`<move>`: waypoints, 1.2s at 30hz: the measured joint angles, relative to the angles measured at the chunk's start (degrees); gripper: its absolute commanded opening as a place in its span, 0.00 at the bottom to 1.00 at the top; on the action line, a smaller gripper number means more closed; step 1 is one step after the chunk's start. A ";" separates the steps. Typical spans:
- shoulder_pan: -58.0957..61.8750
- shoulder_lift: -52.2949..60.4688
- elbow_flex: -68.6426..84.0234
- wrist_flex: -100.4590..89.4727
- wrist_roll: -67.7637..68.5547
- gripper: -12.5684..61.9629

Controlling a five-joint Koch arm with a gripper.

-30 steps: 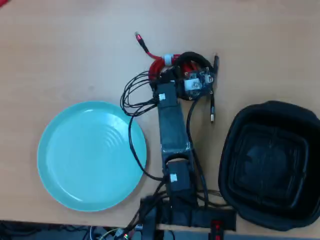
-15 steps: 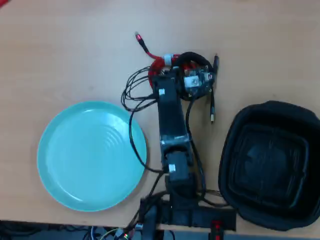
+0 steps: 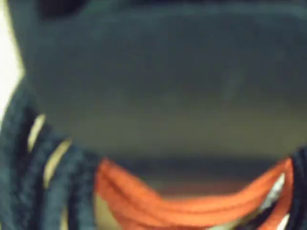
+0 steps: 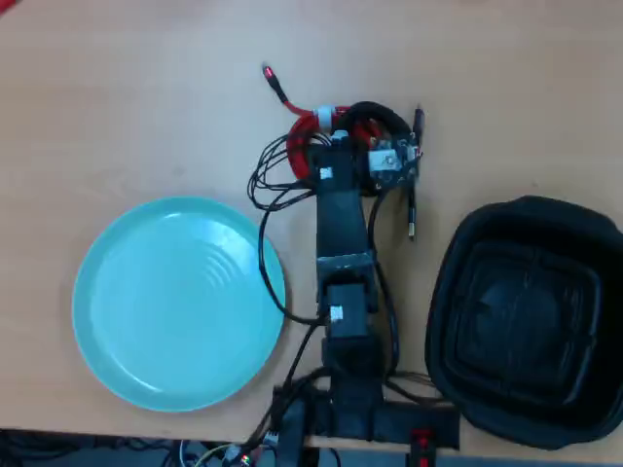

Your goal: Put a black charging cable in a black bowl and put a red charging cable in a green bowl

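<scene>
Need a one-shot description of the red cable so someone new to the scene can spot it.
In the overhead view, find the teal dish on the left and the black bowl on the right; the arm reaches up between them. The red cable is the small coil at its far end, against the black cable, one plug trailing up-left. Only it is red with a white tie.

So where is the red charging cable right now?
In the overhead view the red charging cable lies on the table at top centre, touching the black charging cable on its right, partly under the arm's wrist, outside both bowls.
</scene>
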 measured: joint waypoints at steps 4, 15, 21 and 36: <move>0.26 0.00 0.00 -0.18 0.00 0.54; -0.09 0.00 0.00 -0.26 0.00 0.47; 0.18 0.00 0.09 -0.35 0.79 0.05; 2.20 3.60 0.62 -0.88 -6.86 0.08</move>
